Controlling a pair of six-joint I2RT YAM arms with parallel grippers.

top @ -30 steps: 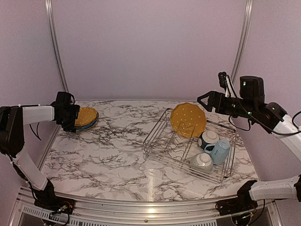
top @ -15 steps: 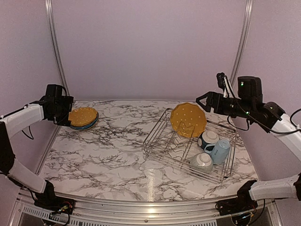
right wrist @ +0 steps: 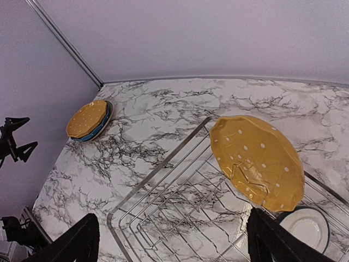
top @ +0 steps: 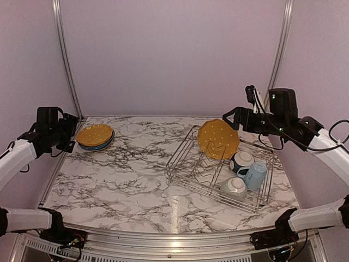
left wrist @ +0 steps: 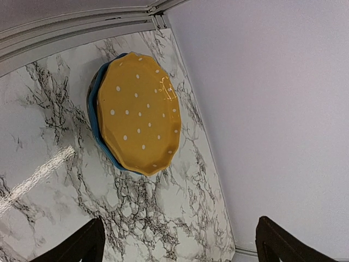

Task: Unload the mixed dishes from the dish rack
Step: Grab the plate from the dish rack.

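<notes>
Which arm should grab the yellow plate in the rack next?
Probably right: the right end effector hovers open close to the yellow plate standing in the rack; the left end effector is far off by the stacked plates.

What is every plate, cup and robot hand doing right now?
left gripper: open, empty.
right gripper: open, empty.
table yellow plate: flat on top of the blue plate.
blue plate: flat on the table.
rack yellow plate: standing on edge, leaning.
light blue mug: on its side in the rack.
two bowls: in the rack.
dish rack: holds four dishes.
</notes>
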